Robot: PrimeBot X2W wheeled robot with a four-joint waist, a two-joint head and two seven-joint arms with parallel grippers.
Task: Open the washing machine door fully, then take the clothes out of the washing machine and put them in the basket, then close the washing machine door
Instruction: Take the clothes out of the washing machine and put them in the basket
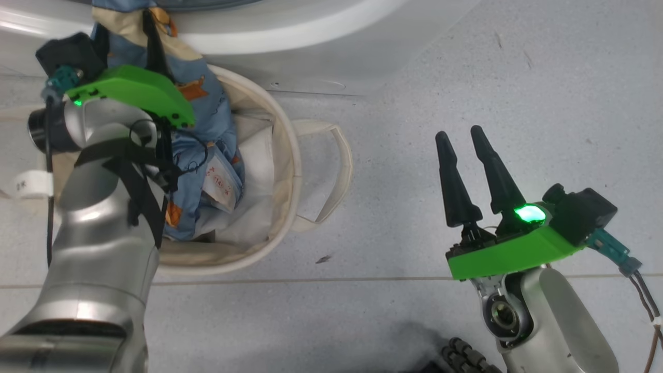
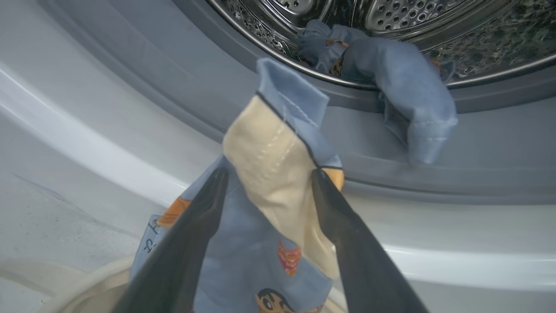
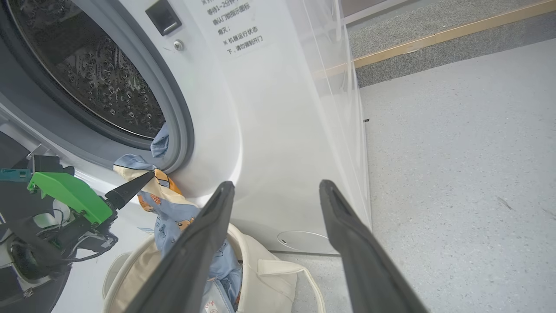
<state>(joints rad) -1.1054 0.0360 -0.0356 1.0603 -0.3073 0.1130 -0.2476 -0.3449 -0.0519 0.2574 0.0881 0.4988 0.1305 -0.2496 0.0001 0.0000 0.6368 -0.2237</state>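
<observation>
One of the clothes (image 2: pixel 408 87) hangs over the washing machine (image 2: pixel 108 108) lip just ahead of the left gripper (image 2: pixel 270 171), whose wide fingers (image 2: pixel 191 234) straddle a garment (image 2: pixel 256 243) trailing into the basket (image 1: pixel 291 155); the right gripper (image 1: pixel 459 132), wide and empty, sits farther off.

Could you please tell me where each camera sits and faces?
Head view: from the head, down onto the round cream canvas basket; left forearm and right hand show.
Left wrist view: along the left hand at the perforated steel drum; light blue printed clothes between its fingers.
Right wrist view: along its fingers at the white washing machine.
All three share basket and clothes.
</observation>
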